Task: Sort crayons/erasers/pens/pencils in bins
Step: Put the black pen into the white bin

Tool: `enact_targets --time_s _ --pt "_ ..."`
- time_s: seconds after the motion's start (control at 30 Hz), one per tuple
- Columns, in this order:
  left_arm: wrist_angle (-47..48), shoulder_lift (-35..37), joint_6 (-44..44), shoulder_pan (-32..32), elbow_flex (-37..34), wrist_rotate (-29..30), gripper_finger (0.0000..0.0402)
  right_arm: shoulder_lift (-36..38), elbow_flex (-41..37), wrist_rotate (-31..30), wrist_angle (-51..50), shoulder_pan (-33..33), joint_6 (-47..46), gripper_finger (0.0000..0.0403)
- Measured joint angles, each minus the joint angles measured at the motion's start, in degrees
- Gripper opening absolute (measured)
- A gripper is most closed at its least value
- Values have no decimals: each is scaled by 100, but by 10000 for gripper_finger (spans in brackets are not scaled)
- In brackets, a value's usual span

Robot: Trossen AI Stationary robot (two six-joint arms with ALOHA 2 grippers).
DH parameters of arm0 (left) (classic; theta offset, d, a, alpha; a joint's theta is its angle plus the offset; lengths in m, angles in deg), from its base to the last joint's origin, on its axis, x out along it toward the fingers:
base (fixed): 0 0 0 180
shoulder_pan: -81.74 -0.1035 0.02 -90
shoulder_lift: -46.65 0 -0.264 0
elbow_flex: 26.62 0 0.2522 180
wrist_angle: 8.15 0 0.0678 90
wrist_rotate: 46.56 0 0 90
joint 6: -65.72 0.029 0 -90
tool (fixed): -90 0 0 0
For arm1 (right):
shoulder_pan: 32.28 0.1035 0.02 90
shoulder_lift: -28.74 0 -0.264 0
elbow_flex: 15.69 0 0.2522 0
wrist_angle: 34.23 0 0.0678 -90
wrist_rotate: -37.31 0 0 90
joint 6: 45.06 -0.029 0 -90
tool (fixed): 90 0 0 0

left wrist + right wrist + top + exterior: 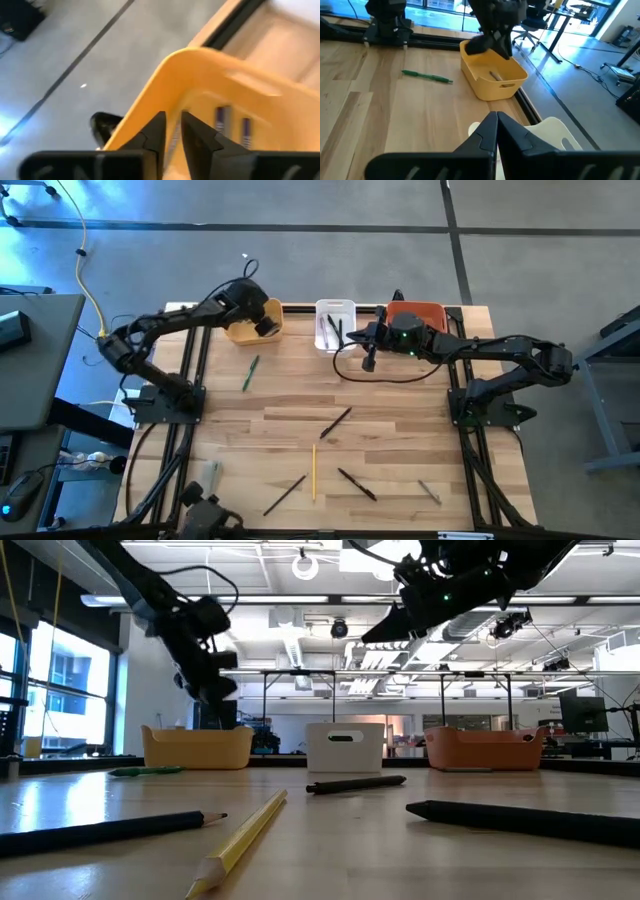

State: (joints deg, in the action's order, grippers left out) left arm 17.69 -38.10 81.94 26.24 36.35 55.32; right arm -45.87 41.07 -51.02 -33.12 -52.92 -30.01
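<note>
My left gripper (266,326) hangs over the yellow-orange bin (250,328) at the table's far edge. In its wrist view the fingers (170,135) stand a narrow gap apart above the bin's rim (200,60), with nothing between them. Small sticks lie inside this bin (492,75). My right gripper (368,358) is shut beside the white bin (335,323), which holds pens. Its closed fingers (496,125) show nothing between them. The red-orange bin (418,313) sits under the right arm. A green pen (250,372), black pens (336,422) (357,484) (285,494) and a yellow pencil (313,470) lie flat on the table.
A short grey stick (429,492) lies near the table's near right corner. A black cable (390,376) loops from the right arm in the air above the table. The three bins line the far edge (345,747). Bare wood lies between the bins and the scattered sticks.
</note>
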Motion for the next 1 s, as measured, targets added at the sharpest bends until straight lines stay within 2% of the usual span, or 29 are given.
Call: enact_targets --time_s 0.13,0.2,0.4,0.5,0.63,0.83,0.9,1.0 --pt "102 474 -8 20 -144 -684 9 0 0 -1 7 2 -156 0" --pt "-66 715 -97 81 -338 -944 3 10 0 -2 -22 13 -137 0" --pt "-1318 1512 -519 393 -1385 -1171 2 345 0 -4 -325 -148 24 0" --pt "-2143 1901 -619 598 -1973 -1555 1 469 -11 9 -483 -194 -86 0" --pt "-3423 2345 -907 936 -2760 -2108 1 497 -429 84 280 -106 -129 0" --pt "-5137 2737 -1361 1548 -3789 -2778 0 496 -1477 131 2354 189 -710 0" --pt "-5682 2776 -1536 1776 -4063 -2852 1 508 -1673 186 2679 341 -1043 0" --pt "-6272 2770 -1674 2079 -4364 -3010 0 612 -1766 93 2607 680 -1428 0"
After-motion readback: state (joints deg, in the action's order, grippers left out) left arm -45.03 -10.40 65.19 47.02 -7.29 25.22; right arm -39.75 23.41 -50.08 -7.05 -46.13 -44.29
